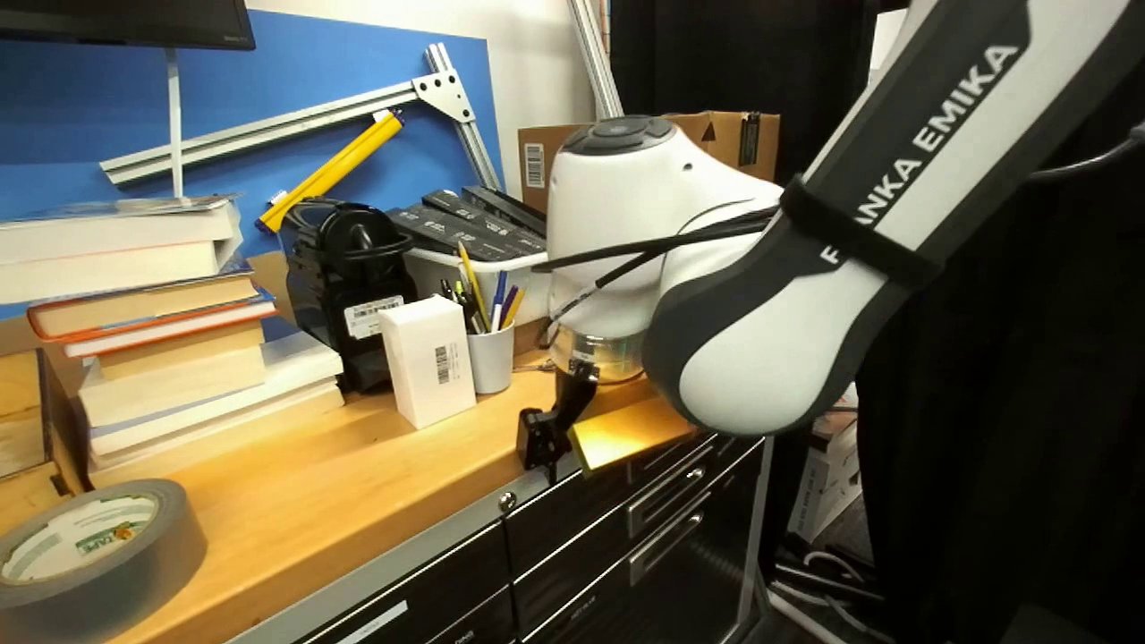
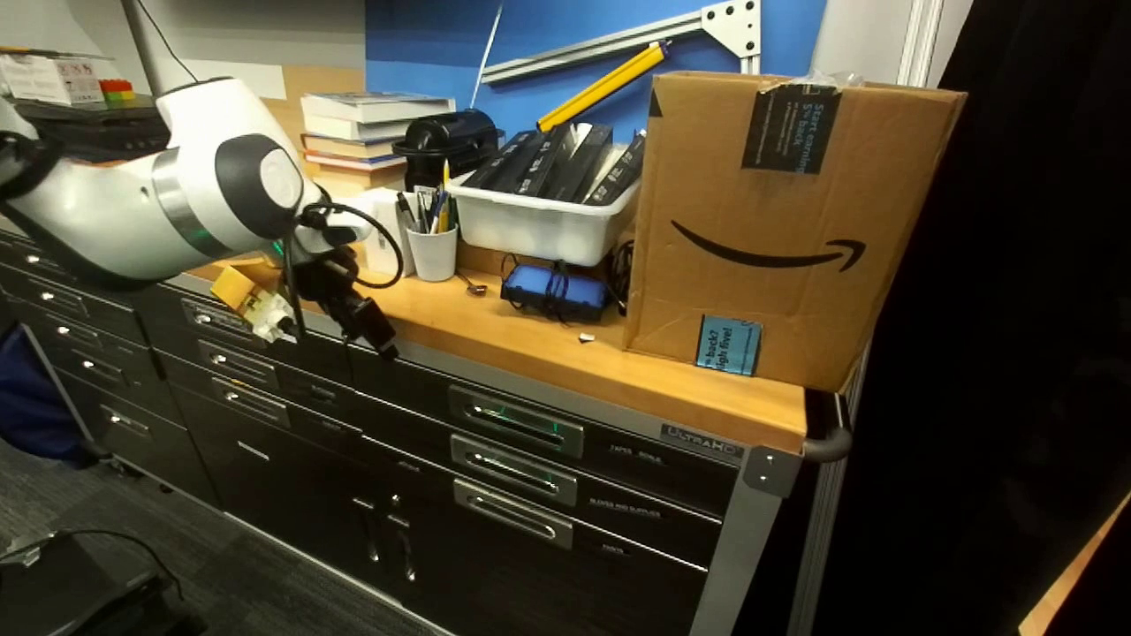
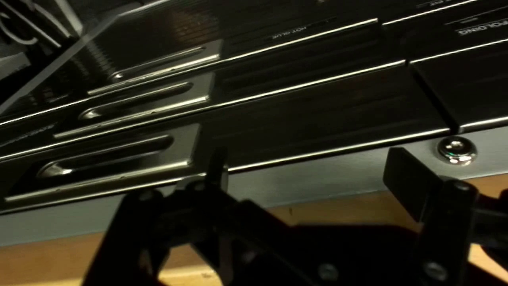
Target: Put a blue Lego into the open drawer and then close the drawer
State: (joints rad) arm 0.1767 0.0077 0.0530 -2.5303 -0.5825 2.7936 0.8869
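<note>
The blue Lego does not show in any view. The drawer is the topmost dark one under the worktop; its front shows in both exterior views and in the wrist view. It looks shut, flush with the drawers below. My gripper is open, fingers wide apart with nothing between them. In the wrist view the fingers lie over the silvery strip along the worktop's front edge. In both exterior views the gripper hangs at that edge, pointing down. I cannot tell whether it touches.
The wooden worktop holds a white box, a pen cup, a dark-blue object with black cables, a tall cardboard box, a book stack and a tape roll. A yellow block is beside the gripper.
</note>
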